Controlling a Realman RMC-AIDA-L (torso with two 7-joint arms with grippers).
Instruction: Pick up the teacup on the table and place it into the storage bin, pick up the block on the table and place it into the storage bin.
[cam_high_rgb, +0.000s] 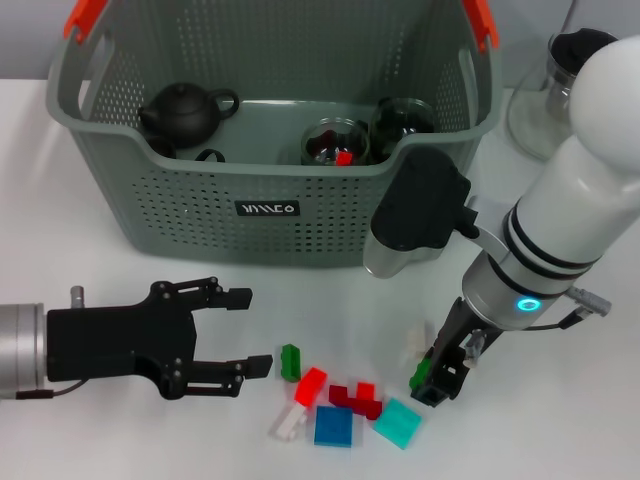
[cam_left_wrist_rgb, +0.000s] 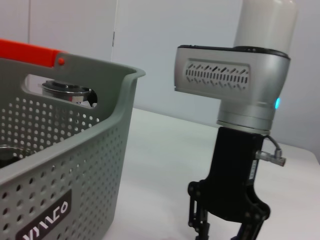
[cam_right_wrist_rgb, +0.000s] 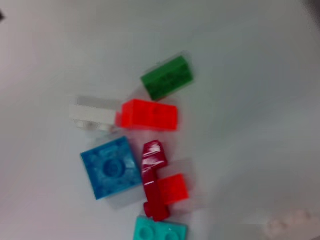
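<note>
While the storage bin (cam_high_rgb: 270, 215) occupies the far centre of the white surface (cam_high_rgb: 120, 270), the near strip in front of its perforated front wall lies bare between the two grippers apart from a cluster of blocks. The bin is a grey-green perforated basket with orange-red handles (cam_high_rgb: 84, 19) and a black label (cam_high_rgb: 267, 209) with white lettering. Inside it sit a dark teapot (cam_high_rgb: 185, 110) at far left and two glass cups (cam_high_rgb: 335, 142), one holding a small red piece.

Blocks lie loose near the front: a green block (cam_high_rgb: 290, 361), a red block (cam_high_rgb: 311, 385), a white block (cam_high_rgb: 288, 422), a blue square block (cam_high_rgb: 333, 426), a dark red block (cam_high_rgb: 355, 400) and a teal block (cam_high_rgb: 398, 422), mostly touching or just beside one another.

Left gripper (cam_high_rgb: 245, 330) hovers low at near left, jaws spread, just left of the green block. Right gripper (cam_high_rgb: 437, 385) points down at near right, jaws pinching a small green block (cam_high_rgb: 420, 375), beside the teal block. A glass jar (cam_high_rgb: 545, 100) stands right of the bin.
</note>
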